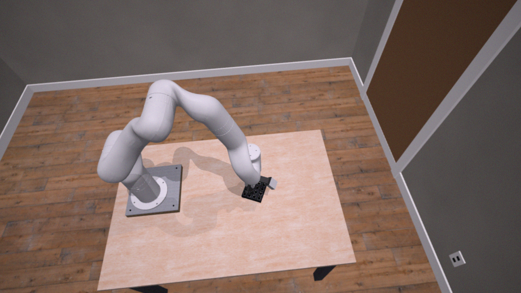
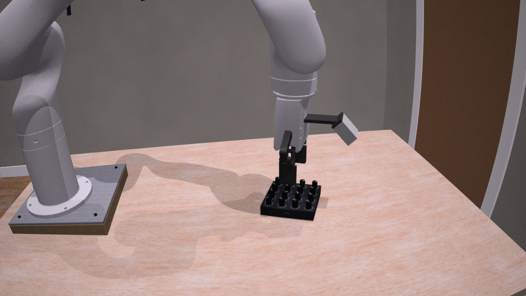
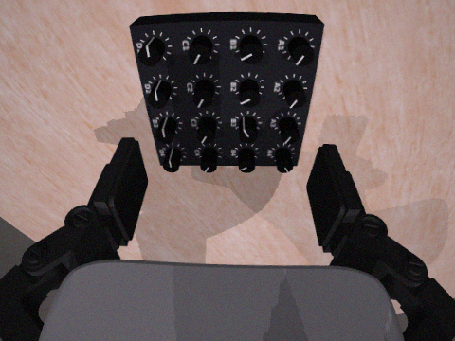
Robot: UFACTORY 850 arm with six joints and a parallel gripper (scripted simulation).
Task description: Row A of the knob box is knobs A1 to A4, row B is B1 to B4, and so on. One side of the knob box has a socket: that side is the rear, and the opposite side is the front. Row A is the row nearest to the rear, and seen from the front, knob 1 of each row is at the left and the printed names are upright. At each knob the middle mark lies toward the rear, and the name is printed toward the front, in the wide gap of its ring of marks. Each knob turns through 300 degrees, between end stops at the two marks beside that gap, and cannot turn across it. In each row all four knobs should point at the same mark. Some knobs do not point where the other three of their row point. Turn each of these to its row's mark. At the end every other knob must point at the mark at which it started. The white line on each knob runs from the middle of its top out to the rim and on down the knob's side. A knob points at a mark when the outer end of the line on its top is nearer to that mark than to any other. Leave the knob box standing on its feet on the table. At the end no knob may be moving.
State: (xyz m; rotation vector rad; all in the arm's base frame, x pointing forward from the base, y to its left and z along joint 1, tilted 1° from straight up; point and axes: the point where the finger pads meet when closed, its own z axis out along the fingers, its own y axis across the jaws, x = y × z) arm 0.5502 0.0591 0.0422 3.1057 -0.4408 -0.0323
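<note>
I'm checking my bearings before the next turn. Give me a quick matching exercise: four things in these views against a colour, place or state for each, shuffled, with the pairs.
Things:
1. gripper
2. knob box
3. base plate
4. camera block

Descriptions:
a. grey slab under the arm's foot
b. open, holding nothing
c. black, standing on the table
d. light grey, on a bracket at the wrist

Pairs: 1-b, 2-c, 3-a, 4-d
</note>
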